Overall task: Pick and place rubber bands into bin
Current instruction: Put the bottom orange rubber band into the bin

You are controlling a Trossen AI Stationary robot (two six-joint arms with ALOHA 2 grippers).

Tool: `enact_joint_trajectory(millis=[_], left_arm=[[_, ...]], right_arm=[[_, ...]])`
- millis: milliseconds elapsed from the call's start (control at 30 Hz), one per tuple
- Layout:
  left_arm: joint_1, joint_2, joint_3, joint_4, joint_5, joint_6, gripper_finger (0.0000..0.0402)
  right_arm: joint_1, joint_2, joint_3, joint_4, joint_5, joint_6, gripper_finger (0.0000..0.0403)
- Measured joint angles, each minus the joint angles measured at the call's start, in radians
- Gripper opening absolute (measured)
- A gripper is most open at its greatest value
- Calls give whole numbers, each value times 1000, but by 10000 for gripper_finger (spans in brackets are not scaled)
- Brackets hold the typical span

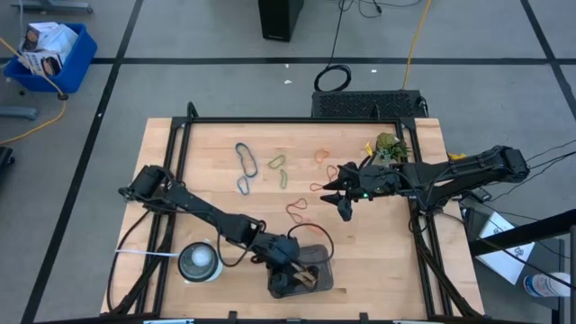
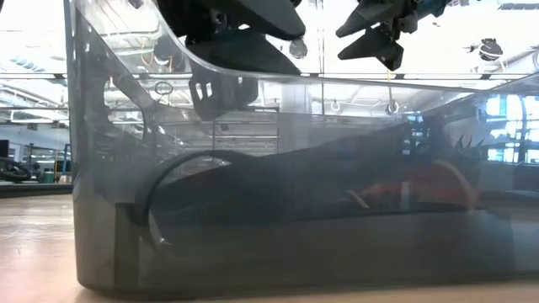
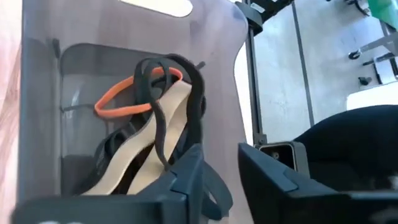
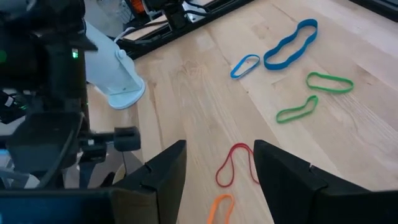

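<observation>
Pale wood is what you are working on: the table (image 1: 225, 162) carries everything, with the dark grey bin (image 1: 322, 281) at its near edge and the loose rubber bands (image 1: 245, 167) scattered across the middle and far side. Beside the bin stands a round white object (image 1: 200, 263).

Your left gripper (image 3: 217, 180) hangs just over the bin with its fingers parted and nothing pinched between them. Directly below it lies a tangle already inside: a black band (image 3: 163, 99), an orange band (image 3: 124, 102) and a wide tan band (image 3: 149, 146). If this is the release step, I'd lift straight up so no loop snags a fingertip and comes back out.

Your right gripper (image 4: 214, 177) hovers above the table's middle, fingers spread and empty. The red band (image 4: 235, 163) lies on the wood right between them, with another orange band (image 4: 219, 207) just nearer. Come down vertically, straddling one strand of the red loop, and press close to the wood before closing, since a thin floppy band slips easily. The blue bands (image 4: 289, 45) and green bands (image 4: 311, 93) lie well beyond it.
</observation>
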Motion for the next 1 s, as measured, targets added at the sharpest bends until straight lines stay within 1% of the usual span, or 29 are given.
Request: enact_joint_trajectory(millis=[133, 300, 367, 533, 633, 700, 800, 900, 1000], left_arm=[[31, -72, 0, -4, 85, 49, 143], [71, -233, 0, -27, 88, 169, 159], [90, -304, 0, -30, 88, 220, 161], [140, -496, 1, -113, 85, 354, 161], [168, -599, 1, -175, 82, 424, 161], [184, -667, 1, -233, 66, 460, 161], [200, -746, 1, -295, -2, 497, 161], [204, -807, 1, -378, -74, 517, 161], [204, -858, 1, -450, -146, 528, 161]], right_arm=[[0, 0, 0, -14, 0, -21, 180], [0, 0, 0, -6, 1, -104, 180], [-4, 0, 0, -6, 1, -106, 180], [-21, 0, 1, -28, 2, -107, 180], [-42, 0, 46, -135, 2, -101, 180], [-59, 14, 95, -210, 6, -103, 180], [-75, 41, 166, -330, 8, -104, 180], [-80, 94, 221, -384, 6, -92, 180], [-72, 167, 227, -429, -9, -101, 180]])
